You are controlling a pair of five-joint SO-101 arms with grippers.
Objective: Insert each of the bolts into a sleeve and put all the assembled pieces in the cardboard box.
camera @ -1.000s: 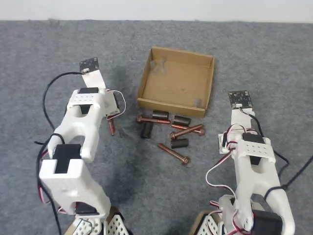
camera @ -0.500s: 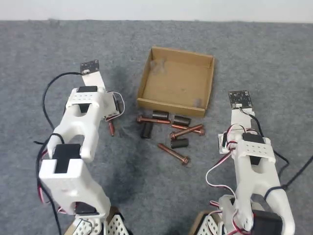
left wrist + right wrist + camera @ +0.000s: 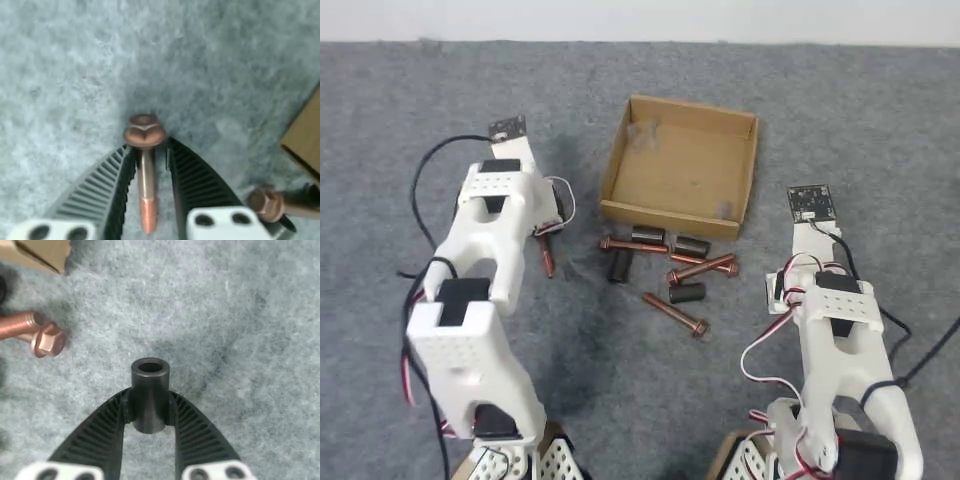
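Now the left arm has barely moved, its left tool (image 3: 147,145) straddling a bolt (image 3: 146,185) lying leftward of the cardboard box (image 3: 670,217); whether it pinches yet, I cannot tell. The right tool (image 3: 149,396) pinches a sleeve (image 3: 150,375) toward the right edge, so mating them looks near.

Shiny coppery metal bolt (image 3: 144,150), smooth matt black sleeve (image 3: 149,392), fuzzy grey carpet (image 3: 840,110), matt brown cardboard box (image 3: 670,217)
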